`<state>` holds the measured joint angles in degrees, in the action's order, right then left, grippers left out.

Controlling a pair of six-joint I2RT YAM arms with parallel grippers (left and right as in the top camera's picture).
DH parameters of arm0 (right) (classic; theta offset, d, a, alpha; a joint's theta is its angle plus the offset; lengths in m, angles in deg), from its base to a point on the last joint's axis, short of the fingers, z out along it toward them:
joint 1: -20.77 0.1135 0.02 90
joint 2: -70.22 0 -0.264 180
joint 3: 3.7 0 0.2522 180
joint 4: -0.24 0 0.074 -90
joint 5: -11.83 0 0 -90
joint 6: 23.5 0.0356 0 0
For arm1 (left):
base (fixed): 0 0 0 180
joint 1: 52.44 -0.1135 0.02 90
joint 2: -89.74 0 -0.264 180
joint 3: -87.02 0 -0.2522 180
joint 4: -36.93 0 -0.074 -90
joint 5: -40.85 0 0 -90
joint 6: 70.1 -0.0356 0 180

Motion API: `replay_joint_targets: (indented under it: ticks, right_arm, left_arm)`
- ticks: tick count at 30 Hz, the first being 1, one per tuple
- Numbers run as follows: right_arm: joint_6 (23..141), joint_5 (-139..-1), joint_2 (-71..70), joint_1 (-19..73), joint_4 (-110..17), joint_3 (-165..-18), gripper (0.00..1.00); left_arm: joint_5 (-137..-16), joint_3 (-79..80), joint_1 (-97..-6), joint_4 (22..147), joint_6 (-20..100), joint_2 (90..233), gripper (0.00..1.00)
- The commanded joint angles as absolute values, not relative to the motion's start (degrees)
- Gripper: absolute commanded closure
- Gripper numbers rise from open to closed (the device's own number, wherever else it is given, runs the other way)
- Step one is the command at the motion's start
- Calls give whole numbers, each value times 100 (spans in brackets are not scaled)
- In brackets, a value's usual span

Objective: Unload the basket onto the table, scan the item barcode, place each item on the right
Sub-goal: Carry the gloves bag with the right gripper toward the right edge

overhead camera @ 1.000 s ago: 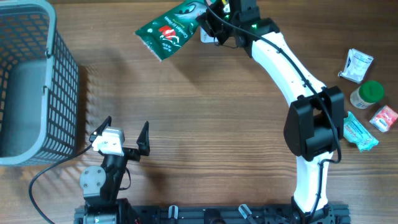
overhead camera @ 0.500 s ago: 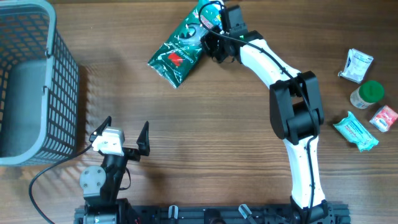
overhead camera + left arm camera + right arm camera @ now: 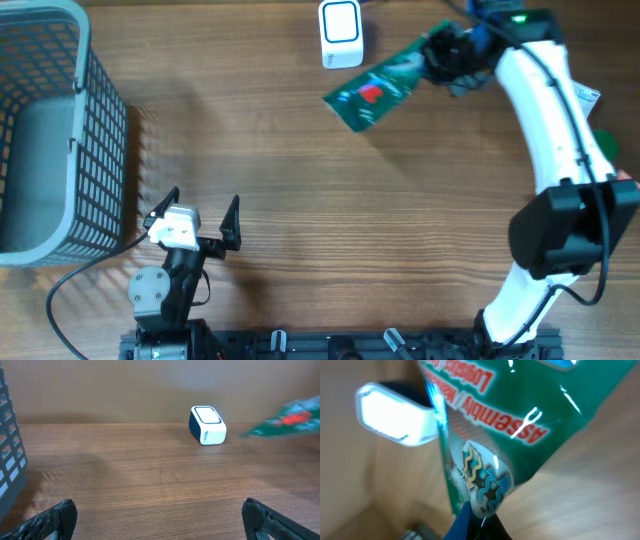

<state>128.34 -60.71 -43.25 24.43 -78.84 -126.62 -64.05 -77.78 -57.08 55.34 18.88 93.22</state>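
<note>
Packet (image 3: 372,88) hangs pinched in right end effector (image 3: 437,58) beside far-edge scanner (image 3: 341,34); left end effector (image 3: 203,200) spread.

One grey plastic mesh basket (image 3: 100,150) is standing at the left of the wooden bench (image 3: 350,230). One white box-shaped scanner with a blue rim (image 3: 340,33) is sitting at the far middle. One green foil packet (image 3: 375,88) is showing just right of it. Two robot arms are working here, each carrying one hand: the left hand (image 3: 203,205) near, the right hand (image 3: 437,55) far. At the right edge, three small things are peeking from behind the arm: one white sachet (image 3: 591,97), one green lid (image 3: 604,143), one pink sliver (image 3: 628,178).
</note>
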Motion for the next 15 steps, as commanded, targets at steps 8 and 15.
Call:
replay_joint_targets:
  ticks: [8, 15]
  right_arm:
    - [11145, -7824, -4406, 850, -8347, -11766, 96]
    - [9951, -8264, -3772, 56, -8247, -12533, 66]
  left_arm:
    - [-6414, -7809, -5743, 5525, 1882, 9292, 0]
    - [-6414, -7809, -5743, 5525, 1882, 9292, 0]
